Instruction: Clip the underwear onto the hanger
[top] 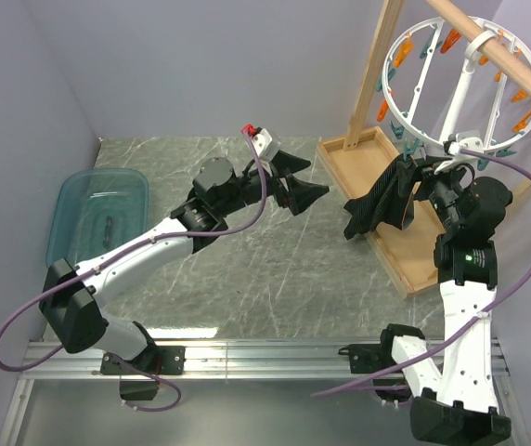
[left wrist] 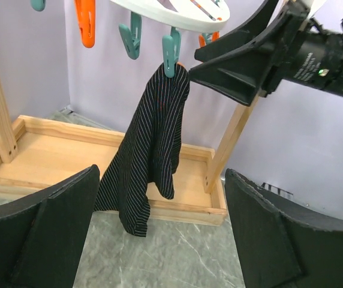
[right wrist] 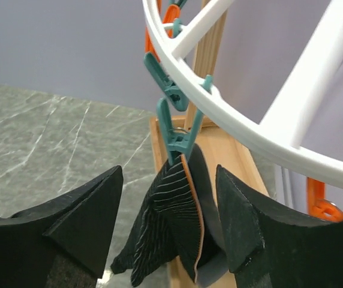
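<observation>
Right end effector [right wrist: 168, 174], jaws apart, flanks the underwear [right wrist: 159, 240] pinned by one teal clothespin [right wrist: 174, 135] on the hanger [right wrist: 237, 129]; a snagged retreat could tug it free.

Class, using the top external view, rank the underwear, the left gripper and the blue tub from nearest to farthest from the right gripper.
1. underwear, hanging right beside the right gripper.
2. left gripper, over mid-table.
3. blue tub, at the far left.

One underwear [left wrist: 153, 144], one hanger [right wrist: 315, 78], one tub [top: 89, 190]
</observation>
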Controlling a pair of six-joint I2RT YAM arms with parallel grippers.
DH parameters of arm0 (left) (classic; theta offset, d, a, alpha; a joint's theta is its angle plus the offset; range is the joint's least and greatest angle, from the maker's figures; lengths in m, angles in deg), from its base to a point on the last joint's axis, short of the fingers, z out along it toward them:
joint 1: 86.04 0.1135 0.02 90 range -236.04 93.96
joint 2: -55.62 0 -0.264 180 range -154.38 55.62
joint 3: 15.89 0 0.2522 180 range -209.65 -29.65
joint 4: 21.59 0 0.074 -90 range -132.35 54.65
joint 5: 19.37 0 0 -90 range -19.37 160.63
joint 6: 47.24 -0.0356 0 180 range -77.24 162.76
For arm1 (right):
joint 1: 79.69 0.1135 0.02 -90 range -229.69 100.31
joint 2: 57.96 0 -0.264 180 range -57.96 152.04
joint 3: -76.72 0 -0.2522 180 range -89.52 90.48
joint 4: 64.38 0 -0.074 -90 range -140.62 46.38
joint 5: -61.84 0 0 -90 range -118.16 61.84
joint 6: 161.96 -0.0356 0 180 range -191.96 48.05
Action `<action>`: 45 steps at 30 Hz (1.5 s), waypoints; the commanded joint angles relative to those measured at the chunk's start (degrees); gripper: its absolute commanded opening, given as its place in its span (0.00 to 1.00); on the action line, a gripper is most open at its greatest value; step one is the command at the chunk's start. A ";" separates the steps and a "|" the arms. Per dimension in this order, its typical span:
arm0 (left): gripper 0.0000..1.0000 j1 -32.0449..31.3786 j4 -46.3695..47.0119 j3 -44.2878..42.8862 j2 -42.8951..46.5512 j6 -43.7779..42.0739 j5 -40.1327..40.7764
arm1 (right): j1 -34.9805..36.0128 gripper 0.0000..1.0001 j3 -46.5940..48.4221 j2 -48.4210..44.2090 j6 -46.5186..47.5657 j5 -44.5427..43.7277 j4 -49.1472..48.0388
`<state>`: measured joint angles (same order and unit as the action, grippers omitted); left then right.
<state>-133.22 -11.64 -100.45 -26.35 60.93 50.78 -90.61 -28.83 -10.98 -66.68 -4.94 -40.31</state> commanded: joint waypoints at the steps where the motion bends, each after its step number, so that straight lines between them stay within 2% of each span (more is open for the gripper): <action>1: 0.90 0.24 3.54 -2.76 -1.34 0.63 -2.64 | 2.99 0.70 6.28 -0.83 -0.19 -1.85 5.94; 4: 0.90 0.33 5.38 -2.67 -1.78 1.34 -3.96 | 9.83 0.70 7.95 -3.03 3.75 -13.26 12.61; 5: 0.91 0.51 5.65 -2.76 -2.05 1.86 -4.05 | 10.65 0.70 8.30 -3.38 4.38 -19.73 14.29; 7: 0.91 0.77 5.83 -3.37 -2.40 2.56 -4.92 | 12.23 0.69 7.79 -4.44 6.49 -22.95 16.94; 12: 0.90 1.39 4.42 -5.30 -3.36 3.80 -6.42 | 11.97 0.66 1.38 -8.92 11.24 -37.16 14.67; 17: 0.90 1.39 4.07 -6.45 -4.50 4.32 -7.65 | 11.18 0.58 -4.78 -11.03 14.76 -45.72 7.46; 22: 0.90 1.47 4.07 -8.56 -6.26 5.03 -8.35 | 4.95 0.58 -7.60 -9.02 14.15 -43.19 1.22; 27: 0.90 1.39 5.12 -10.14 -7.67 5.38 -8.36 | -4.01 0.60 -6.46 -4.62 12.13 -32.65 -3.70; 28: 0.90 1.39 5.30 -10.23 -7.94 5.21 -8.36 | -6.11 0.61 -6.37 -4.53 11.78 -27.67 -4.24; 35: 0.90 1.39 6.27 -10.41 -8.73 4.77 -8.62 | -7.10 0.64 -7.08 -3.22 12.21 -16.99 -10.21; 36: 0.90 1.39 6.35 -10.41 -8.82 4.68 -8.62 | -7.01 0.63 -6.72 -2.69 12.12 -14.72 -10.22; 38: 0.90 1.39 6.44 -10.41 -8.82 4.33 -8.62 | -6.93 0.53 -6.55 -1.28 12.30 -12.86 -11.87; 39: 0.90 1.39 6.53 -10.41 -8.73 3.72 -8.45 | -7.01 0.47 -6.46 -0.15 12.21 -12.50 -12.41; 45: 0.89 2.09 6.79 -10.93 -8.47 2.66 -8.00 | -7.01 0.29 -3.56 2.85 10.37 -12.42 -13.99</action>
<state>-131.69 -8.21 -108.54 -35.25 64.56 43.48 -97.36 -35.65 -8.36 -54.87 -19.43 -50.26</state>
